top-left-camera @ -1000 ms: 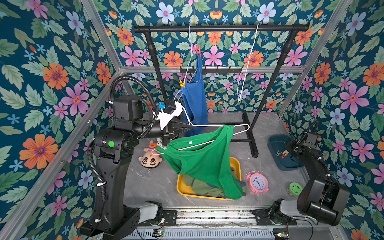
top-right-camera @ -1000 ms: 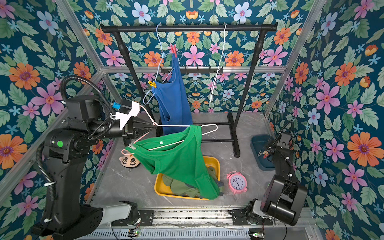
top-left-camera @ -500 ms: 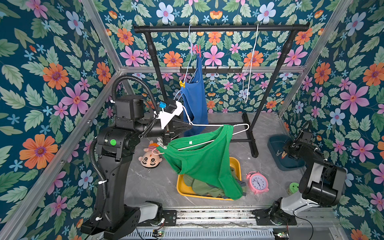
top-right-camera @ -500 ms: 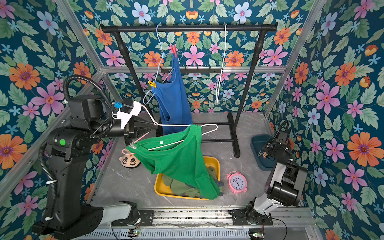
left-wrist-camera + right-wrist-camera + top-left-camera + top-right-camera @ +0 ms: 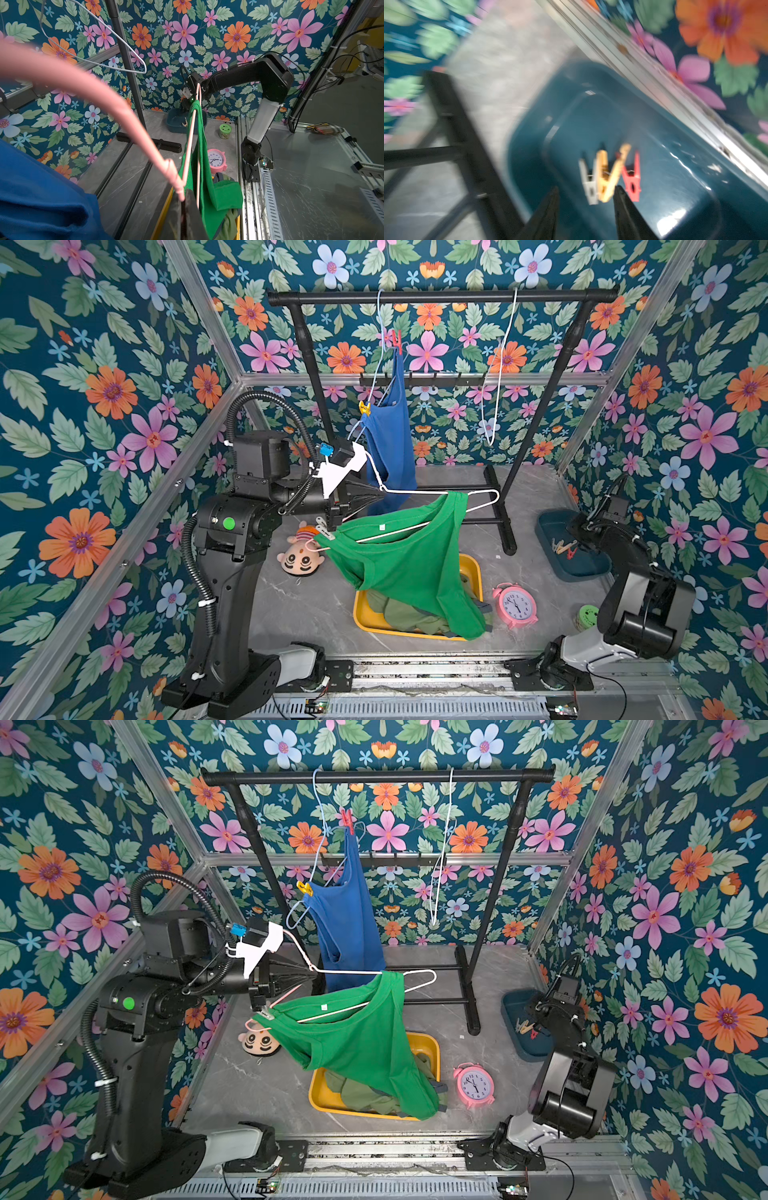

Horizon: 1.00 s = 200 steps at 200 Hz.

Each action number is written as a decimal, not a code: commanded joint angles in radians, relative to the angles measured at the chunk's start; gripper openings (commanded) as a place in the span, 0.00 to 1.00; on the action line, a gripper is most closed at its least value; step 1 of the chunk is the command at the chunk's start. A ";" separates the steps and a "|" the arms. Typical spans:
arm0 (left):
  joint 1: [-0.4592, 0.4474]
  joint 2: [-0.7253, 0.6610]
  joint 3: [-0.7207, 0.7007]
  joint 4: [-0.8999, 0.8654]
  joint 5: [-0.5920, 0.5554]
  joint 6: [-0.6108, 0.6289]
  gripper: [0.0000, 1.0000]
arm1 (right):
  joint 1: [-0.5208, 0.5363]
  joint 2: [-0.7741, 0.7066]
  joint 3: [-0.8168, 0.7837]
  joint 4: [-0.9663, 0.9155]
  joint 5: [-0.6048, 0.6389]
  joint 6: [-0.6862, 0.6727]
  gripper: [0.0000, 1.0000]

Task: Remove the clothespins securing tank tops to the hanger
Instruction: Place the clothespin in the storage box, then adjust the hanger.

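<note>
The left gripper (image 5: pixel 182 199) is clamped on the pink hanger (image 5: pixel 191 128) at its twisted neck. Just below it, a pale clothespin (image 5: pixel 325 529) pins the green tank top (image 5: pixel 399 560). The right gripper (image 5: pixel 584 193), well apart, hangs with jaws parted over loose clothespins (image 5: pixel 606 176) in the teal tray (image 5: pixel 675 187). The clip looks light, stiff and springy, best pinched at its flared tail ends.

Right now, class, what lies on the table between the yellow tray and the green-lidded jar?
The pink alarm clock lies between the yellow tray and the green-lidded jar, as a top view shows.
</note>
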 commanded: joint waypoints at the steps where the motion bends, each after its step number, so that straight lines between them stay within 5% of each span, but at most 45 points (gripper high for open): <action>1: 0.000 0.015 0.008 0.036 0.030 0.012 0.00 | 0.076 -0.136 0.070 -0.086 -0.114 0.002 0.43; 31: 0.000 0.024 -0.004 0.019 0.015 0.036 0.00 | 0.202 -0.394 0.116 -0.163 -0.224 -0.017 0.38; 52: 0.000 0.030 -0.006 0.017 0.015 0.036 0.00 | 0.210 -0.539 0.155 -0.148 -0.480 0.035 0.29; 74: 0.000 0.037 -0.007 0.012 0.019 0.041 0.00 | 0.310 -0.567 0.270 -0.152 -0.742 0.067 0.30; 109: 0.000 0.040 -0.010 0.011 0.032 0.035 0.00 | 0.813 -0.373 0.627 -0.414 -0.565 -0.133 0.32; 133: 0.000 0.041 -0.010 0.015 0.038 0.027 0.00 | 1.026 -0.211 0.818 -0.420 -0.547 -0.199 0.31; 200: 0.000 0.044 -0.005 0.023 0.074 0.007 0.00 | 1.148 0.199 1.296 -0.497 -0.594 -0.301 0.28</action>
